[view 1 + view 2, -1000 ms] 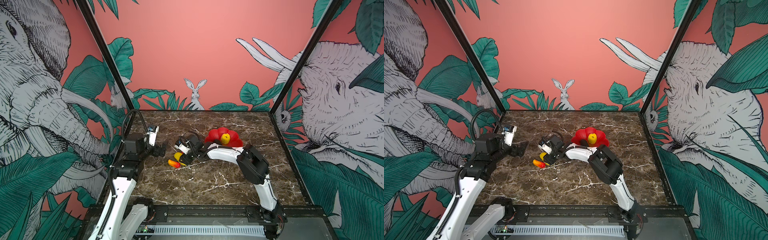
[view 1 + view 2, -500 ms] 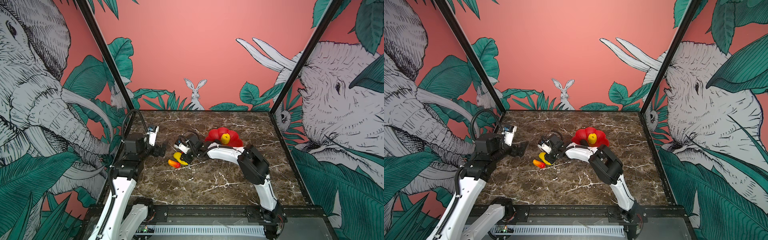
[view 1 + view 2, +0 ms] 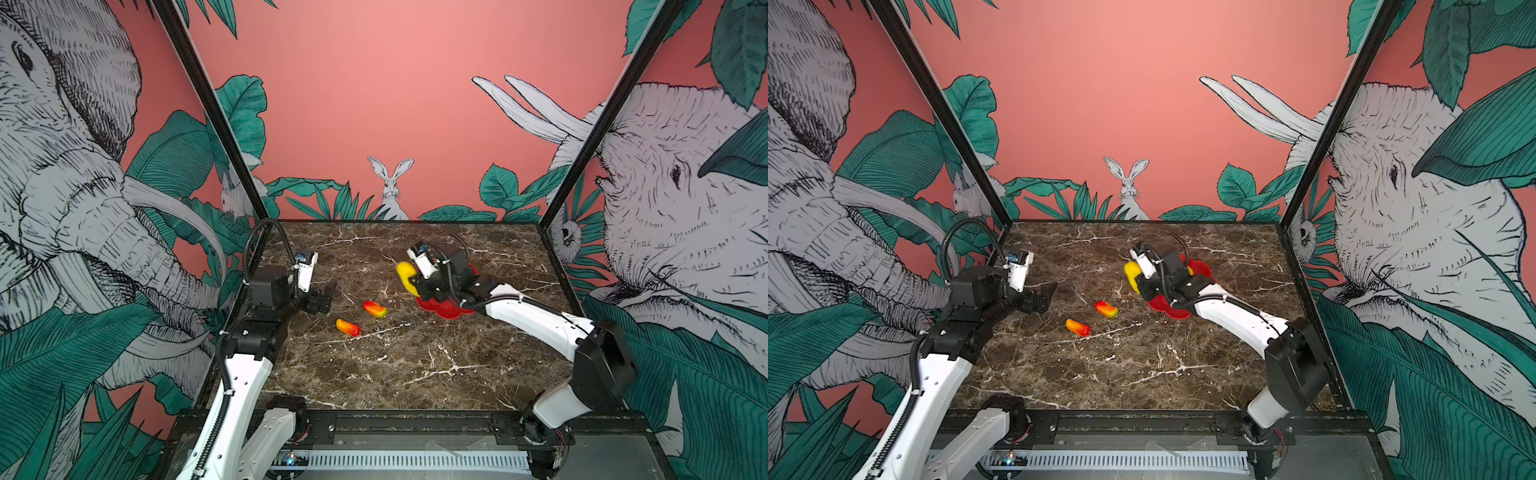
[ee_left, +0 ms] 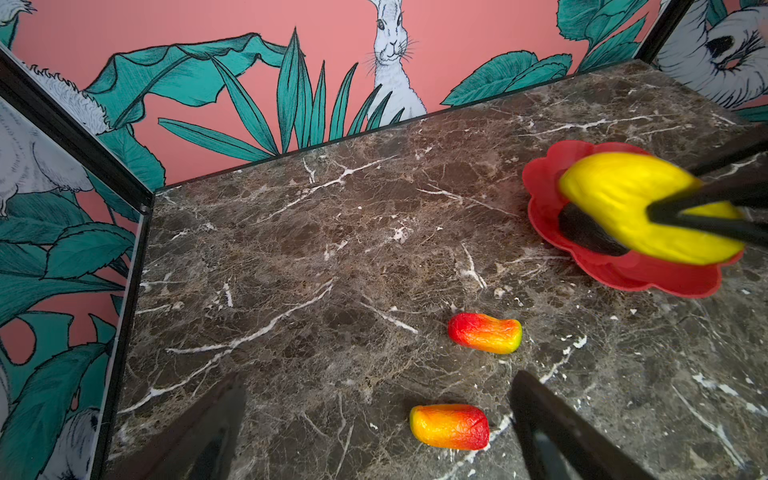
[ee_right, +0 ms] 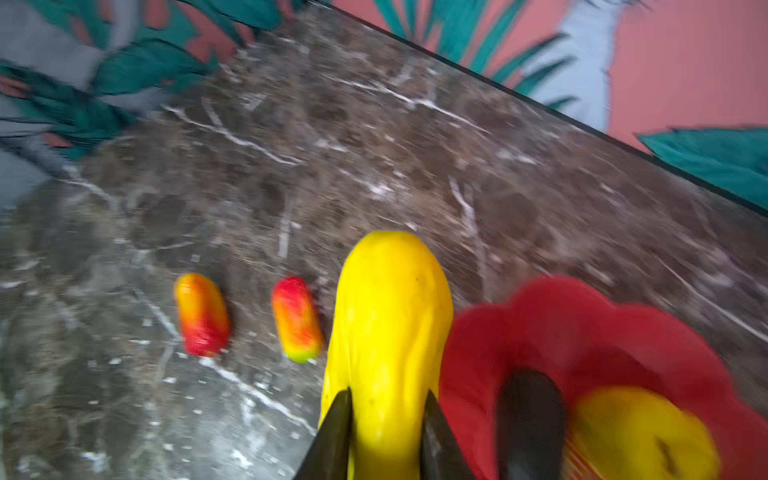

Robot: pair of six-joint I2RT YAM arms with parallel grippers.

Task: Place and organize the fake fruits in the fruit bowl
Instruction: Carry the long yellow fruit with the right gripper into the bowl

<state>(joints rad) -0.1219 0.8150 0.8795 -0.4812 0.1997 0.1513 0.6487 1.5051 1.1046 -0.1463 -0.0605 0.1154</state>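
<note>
The long yellow fruit (image 5: 386, 316) is pinched by one end in the right tool (image 5: 386, 399). It is lifted off the worktop (image 3: 415, 365) and hangs at the left rim of the red fruit bowl (image 4: 540, 216). Inside the bowl the black oval (image 4: 586, 237) and the bumpy yellow fruit (image 5: 640, 432) lie side by side.

One mango piece (image 3: 374, 309) rests on the marble just left of the bowl. The second mango piece (image 3: 348, 327) lies a little further left and nearer the front, and the two do not touch. Beyond them, close to the left wall, the left tool (image 3: 322, 297) hovers with its jaws wide apart, gripping nothing.

The bowl sits right of the middle, with a strip of marble between it and the right wall. A broad stretch of worktop lies open from the fruits to the black front rail (image 3: 415, 419).

The surface is dark brown marble with white veins. Black frame posts (image 3: 216, 124) stand at the back corners. The pink walls are painted with elephants, green leaves and a white rabbit (image 3: 390, 187).
</note>
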